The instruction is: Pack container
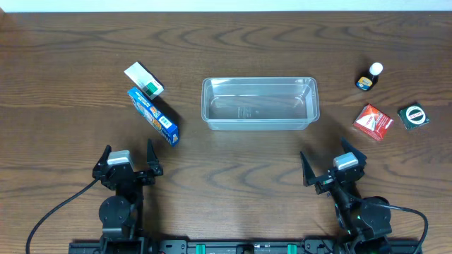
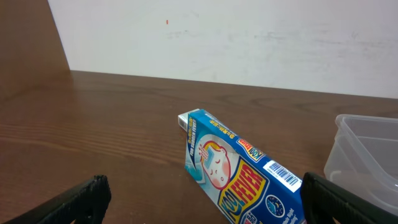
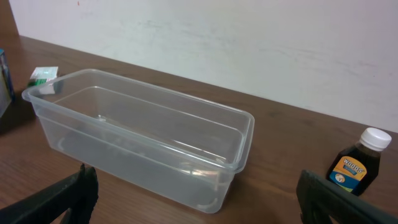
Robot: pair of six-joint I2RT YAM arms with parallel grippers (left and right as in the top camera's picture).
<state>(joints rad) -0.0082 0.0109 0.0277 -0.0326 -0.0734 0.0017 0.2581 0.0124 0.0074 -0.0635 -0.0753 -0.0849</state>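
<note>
The clear plastic container [image 1: 260, 103] sits empty at the table's middle; it also shows in the right wrist view [image 3: 143, 143] and at the edge of the left wrist view [image 2: 367, 155]. A blue box [image 1: 152, 116] lies left of it, close in front of my left gripper in the left wrist view [image 2: 242, 174]. A white and green box [image 1: 144, 79] lies behind it. My left gripper [image 1: 127, 161] is open and empty near the front edge. My right gripper [image 1: 332, 166] is open and empty, in front of the container's right end.
At the right lie a small dark bottle with a white cap [image 1: 369, 77] [image 3: 359, 163], a red box [image 1: 373, 122] and a dark green box [image 1: 413, 116]. A pale wall stands behind the table's far edge.
</note>
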